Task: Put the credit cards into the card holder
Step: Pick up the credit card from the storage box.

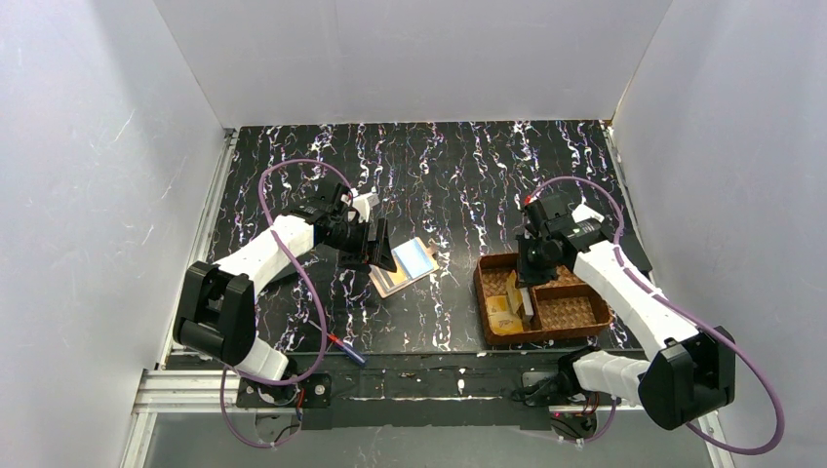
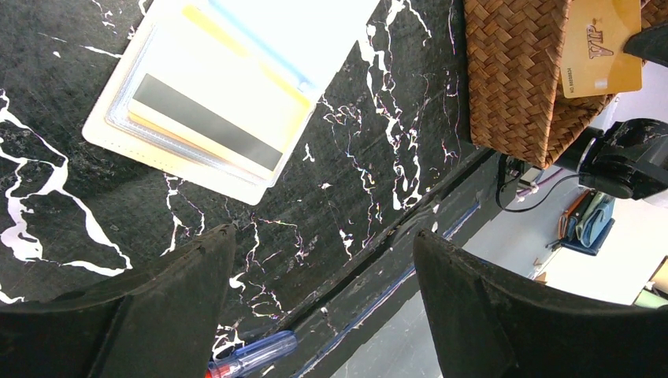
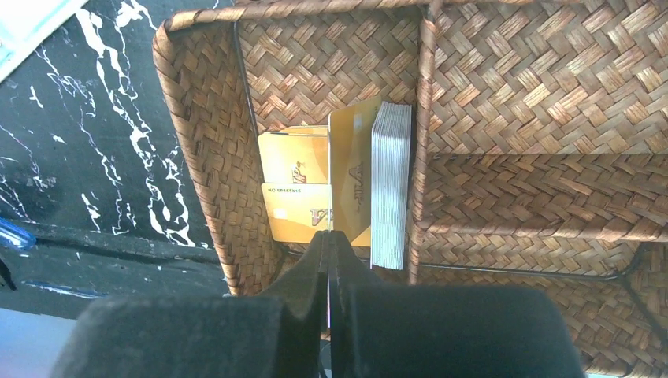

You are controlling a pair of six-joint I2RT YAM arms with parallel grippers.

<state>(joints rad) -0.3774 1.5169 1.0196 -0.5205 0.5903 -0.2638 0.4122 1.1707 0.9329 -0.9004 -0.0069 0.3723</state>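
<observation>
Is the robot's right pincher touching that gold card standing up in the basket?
Touching. In the right wrist view the right gripper has its shut fingers pinching an edge of the upright gold card.

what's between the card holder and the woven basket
Nothing: only bare marbled tabletop separates the card holder and the basket, clearest in the top view.

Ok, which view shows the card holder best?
Left wrist: the card holder lies open and close up, with a credit card sleeved inside. Top external shows it small, mid-table. Right wrist catches at most a pale corner at its frame edge.
</observation>
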